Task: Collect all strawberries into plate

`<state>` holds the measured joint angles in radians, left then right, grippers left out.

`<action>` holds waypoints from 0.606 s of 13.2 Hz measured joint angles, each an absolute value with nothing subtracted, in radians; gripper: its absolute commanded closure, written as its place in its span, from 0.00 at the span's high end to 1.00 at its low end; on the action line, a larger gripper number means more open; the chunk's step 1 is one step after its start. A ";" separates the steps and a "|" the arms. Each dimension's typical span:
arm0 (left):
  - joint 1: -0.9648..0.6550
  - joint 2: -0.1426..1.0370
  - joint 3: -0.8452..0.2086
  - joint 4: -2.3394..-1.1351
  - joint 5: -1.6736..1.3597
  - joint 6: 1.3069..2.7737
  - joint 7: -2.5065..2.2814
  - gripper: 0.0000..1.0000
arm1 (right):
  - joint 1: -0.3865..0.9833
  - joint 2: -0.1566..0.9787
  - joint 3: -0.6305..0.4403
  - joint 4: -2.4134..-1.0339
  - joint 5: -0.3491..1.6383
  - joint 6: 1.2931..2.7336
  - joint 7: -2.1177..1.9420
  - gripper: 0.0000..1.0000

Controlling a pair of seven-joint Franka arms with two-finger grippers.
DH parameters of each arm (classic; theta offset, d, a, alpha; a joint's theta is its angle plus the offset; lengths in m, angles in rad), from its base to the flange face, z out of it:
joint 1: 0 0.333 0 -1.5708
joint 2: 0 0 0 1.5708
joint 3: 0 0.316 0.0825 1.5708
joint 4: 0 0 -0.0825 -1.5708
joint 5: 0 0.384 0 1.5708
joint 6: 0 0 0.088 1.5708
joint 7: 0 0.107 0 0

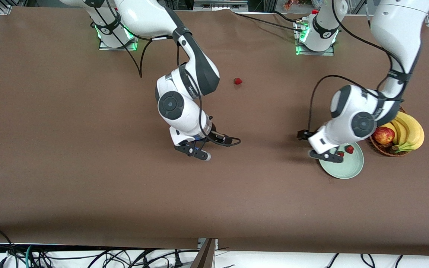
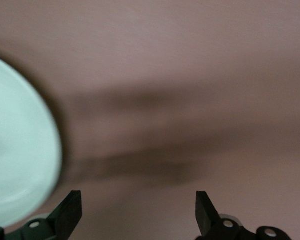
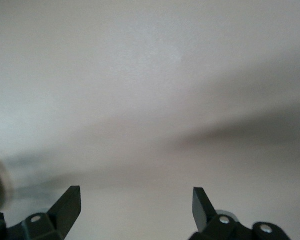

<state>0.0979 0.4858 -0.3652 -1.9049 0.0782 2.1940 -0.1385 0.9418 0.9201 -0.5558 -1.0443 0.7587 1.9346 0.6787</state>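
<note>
On the table near the left arm's end sits the plate point(image 1: 345, 167). Two strawberries point(image 1: 349, 149) lie in it. The left gripper point(image 1: 330, 155) hangs over the plate's edge with its fingers point(image 2: 70, 212) wide and nothing in them. Just beside the plate is a basket point(image 1: 385, 150) with an apple point(image 1: 383, 135) and bananas point(image 1: 408, 132). The right gripper point(image 1: 196, 152) is over bare table in the middle, fingers point(image 3: 70, 207) wide, holding nothing. Farther off lies the last strawberry point(image 1: 238, 81), alone. I think this berry comes next: a gripper must go over it, come down, pinch softly, and carry it to the plate.
</note>
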 measured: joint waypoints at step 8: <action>0.080 0.482 -0.633 -2.053 0.076 2.213 -0.467 1.00 | 0.845 0.901 -0.670 -1.108 0.726 1.716 0.264 0.99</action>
<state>0.0798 0.4822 -0.6333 -2.0532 0.0760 2.2135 -0.4671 0.8450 0.9005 -0.6703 -1.1079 0.7258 1.7164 0.2640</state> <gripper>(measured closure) 0.000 0.004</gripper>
